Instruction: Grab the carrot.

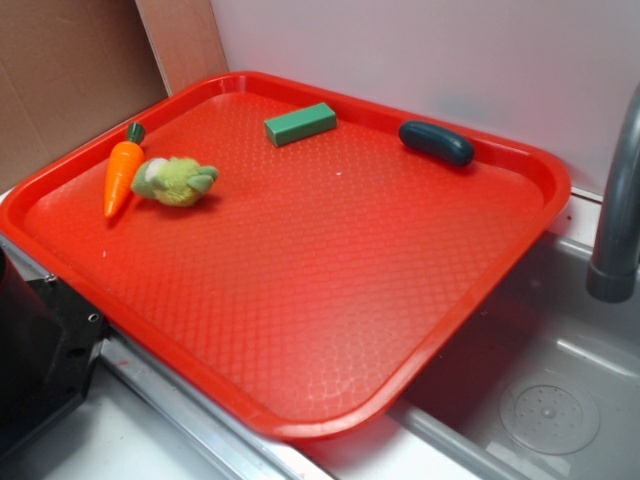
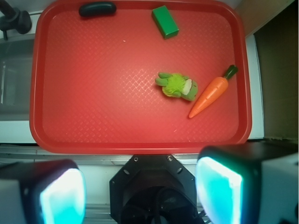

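The carrot (image 1: 120, 174) is a small smooth orange cone with a dark green stem, lying near the left rim of the red tray (image 1: 300, 425). In the wrist view the carrot (image 2: 210, 96) lies at the tray's right side, stem pointing up-right. My gripper (image 2: 140, 193) is open and empty, its two glowing pads (image 2: 218, 191) wide apart, held high above the robot base outside the tray's near edge. The gripper does not show in the exterior view. A fuzzy yellow-green plush toy (image 1: 175, 181) lies right beside the carrot.
A green block (image 1: 300, 123) and a dark green oval toy (image 1: 436, 142) lie near the tray's far rim. A grey faucet (image 1: 618, 210) and sink basin (image 1: 550, 410) are at the right. Brown cardboard (image 1: 60, 80) stands at the left. The black robot base (image 2: 152, 189) sits below the gripper.
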`<state>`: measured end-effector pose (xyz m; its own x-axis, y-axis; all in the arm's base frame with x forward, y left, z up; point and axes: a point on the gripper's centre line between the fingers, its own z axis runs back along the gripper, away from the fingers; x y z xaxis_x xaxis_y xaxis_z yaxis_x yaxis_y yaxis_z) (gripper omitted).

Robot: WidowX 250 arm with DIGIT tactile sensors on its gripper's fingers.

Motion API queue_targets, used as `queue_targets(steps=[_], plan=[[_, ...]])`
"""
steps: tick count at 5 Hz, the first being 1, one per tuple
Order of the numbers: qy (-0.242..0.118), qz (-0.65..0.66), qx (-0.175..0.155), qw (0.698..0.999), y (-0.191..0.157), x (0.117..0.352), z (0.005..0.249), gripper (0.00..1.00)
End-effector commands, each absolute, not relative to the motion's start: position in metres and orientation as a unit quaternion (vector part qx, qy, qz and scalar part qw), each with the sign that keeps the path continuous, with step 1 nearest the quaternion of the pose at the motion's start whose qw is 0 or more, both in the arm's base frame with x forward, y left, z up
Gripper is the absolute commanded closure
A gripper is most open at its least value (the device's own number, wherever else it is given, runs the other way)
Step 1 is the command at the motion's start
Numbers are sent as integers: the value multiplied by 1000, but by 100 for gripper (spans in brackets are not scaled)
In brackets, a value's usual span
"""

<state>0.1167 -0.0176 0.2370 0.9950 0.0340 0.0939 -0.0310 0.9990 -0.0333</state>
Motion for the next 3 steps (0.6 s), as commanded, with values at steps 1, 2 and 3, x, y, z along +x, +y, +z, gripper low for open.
queue_targets(steps=[1, 2, 3], plan=[[-47, 16, -16, 999, -18, 117, 237, 0], [-47, 52, -30, 997, -11, 119, 237, 0], [-46, 124, -34, 991, 0, 132, 225, 0]])
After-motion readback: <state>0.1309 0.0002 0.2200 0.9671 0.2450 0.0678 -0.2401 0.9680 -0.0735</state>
